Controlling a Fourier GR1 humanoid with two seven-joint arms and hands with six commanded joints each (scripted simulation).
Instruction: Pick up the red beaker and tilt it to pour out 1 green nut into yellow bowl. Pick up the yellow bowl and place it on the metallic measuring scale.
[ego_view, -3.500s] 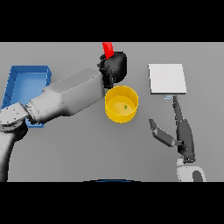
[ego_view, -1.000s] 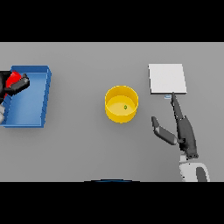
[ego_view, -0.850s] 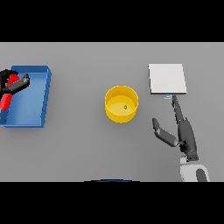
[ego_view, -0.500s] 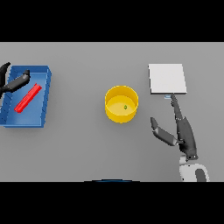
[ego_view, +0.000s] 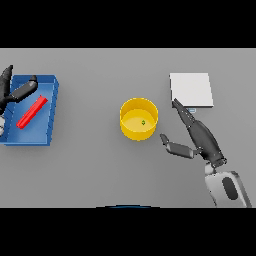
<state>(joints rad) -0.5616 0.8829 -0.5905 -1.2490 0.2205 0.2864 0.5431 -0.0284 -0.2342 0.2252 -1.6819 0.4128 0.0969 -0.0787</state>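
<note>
At the far left, the left hand (ego_view: 15, 92) hovers over the upper left corner of the blue tray (ego_view: 50, 117). Its fingers are spread and loose and they hold nothing. The red beaker (ego_view: 31, 112) lies on its side inside the tray, with its long axis going from lower left to upper right, just below the thumb of this hand.

In the middle of the tabletop (ego_view: 90, 170) stands the yellow bowl (ego_view: 139, 119), upright, with one green nut (ego_view: 143, 122) on its bottom. The pouring step looks finished, so I judge that the bowl must be lifted next.

The right hand (ego_view: 197, 137) is clearly the nearer one. It lies just to the right of the bowl and does not touch it. Its fingers are straight and point up and left, the thumb sticks out toward the bowl, and it grips nothing. The bowl is therefore to the left of the fingers and a little farther away from the robot.

The metallic measuring scale (ego_view: 190, 89) lies flat to the upper right of the bowl, just beyond the fingertips. The way from bowl to scale is short and nothing stands between them, though the hand itself now partly lies on this path.
</note>
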